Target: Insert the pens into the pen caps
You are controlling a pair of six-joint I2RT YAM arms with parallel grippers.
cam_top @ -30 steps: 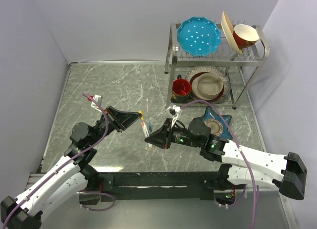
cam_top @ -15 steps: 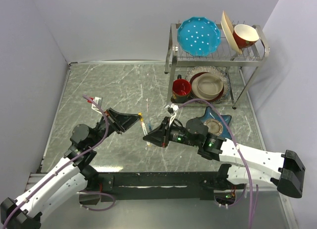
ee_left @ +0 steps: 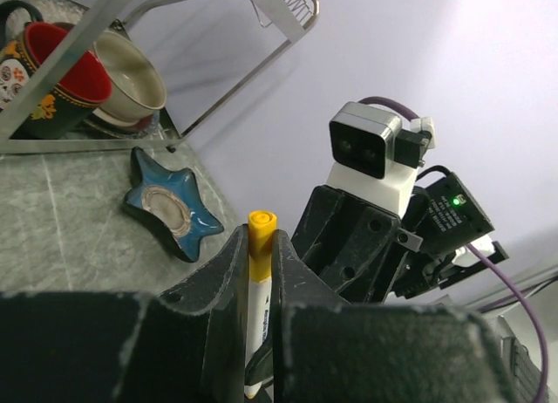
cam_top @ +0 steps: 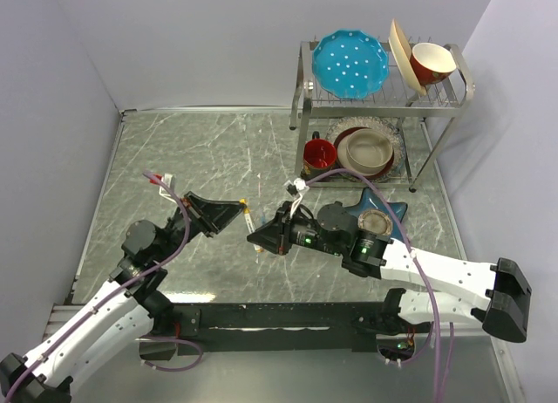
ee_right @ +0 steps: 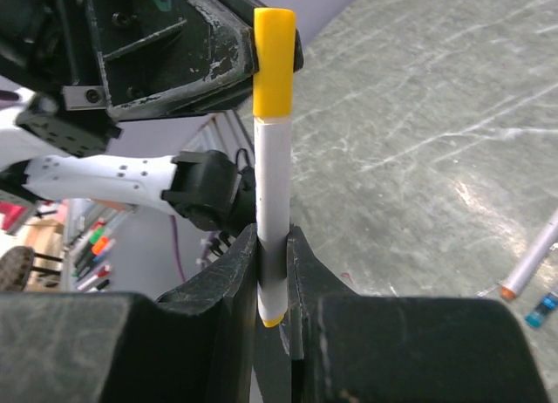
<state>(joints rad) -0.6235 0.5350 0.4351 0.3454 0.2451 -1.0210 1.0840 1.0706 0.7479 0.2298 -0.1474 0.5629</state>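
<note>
A white-barrelled pen (ee_right: 272, 176) stands upright between the jaws of my right gripper (ee_right: 272, 237), which is shut on its lower barrel. A yellow pen cap (ee_right: 273, 63) sits on the pen's upper end. My left gripper (ee_left: 260, 237) is shut on that yellow cap (ee_left: 261, 224), with the white barrel (ee_left: 255, 316) running down between its fingers. In the top view the two grippers meet tip to tip, left (cam_top: 239, 208) and right (cam_top: 255, 238). Another white pen (ee_right: 534, 262) with an orange tip lies on the table beside a small blue piece (ee_right: 540, 309).
A blue star-shaped dish (cam_top: 390, 218) lies just beyond the right arm's wrist. A metal dish rack (cam_top: 384, 98) with plates, bowls and a red mug (cam_top: 319, 156) stands at the back right. Walls close in the table on both sides.
The right arm has edged left and slightly away from me, bringing its gripper closer to the left gripper. The left arm has barely moved.
</note>
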